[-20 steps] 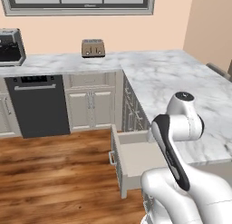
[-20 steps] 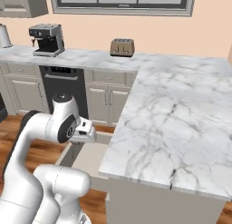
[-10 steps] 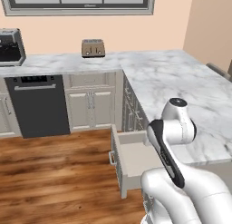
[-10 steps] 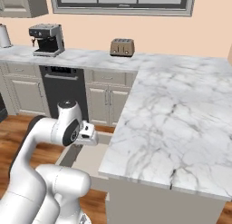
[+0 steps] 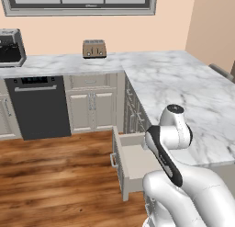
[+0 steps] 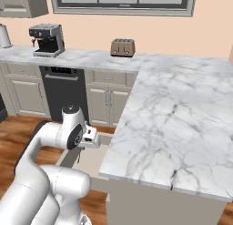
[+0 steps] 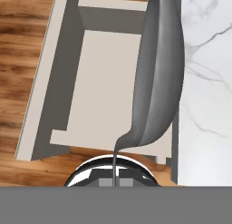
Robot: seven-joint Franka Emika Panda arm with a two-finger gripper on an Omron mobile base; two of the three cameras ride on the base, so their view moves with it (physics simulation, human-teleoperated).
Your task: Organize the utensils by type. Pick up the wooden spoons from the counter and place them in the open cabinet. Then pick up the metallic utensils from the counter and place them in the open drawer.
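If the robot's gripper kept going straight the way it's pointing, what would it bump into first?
Probably the pale floor of the open drawer. The gripper points down into it, shut on the silver-grey spoon, so the spoon's bowl would likely touch first. Depth is hard to judge.

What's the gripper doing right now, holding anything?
Gripper: jaws closed on the silver-grey metallic spoon, hanging over the open drawer.

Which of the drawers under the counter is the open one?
The open drawer is the one pulled out beside the counter's corner, pale inside, under the gripper holding the silver-grey spoon. The drawers along the back wall under the toaster are shut.
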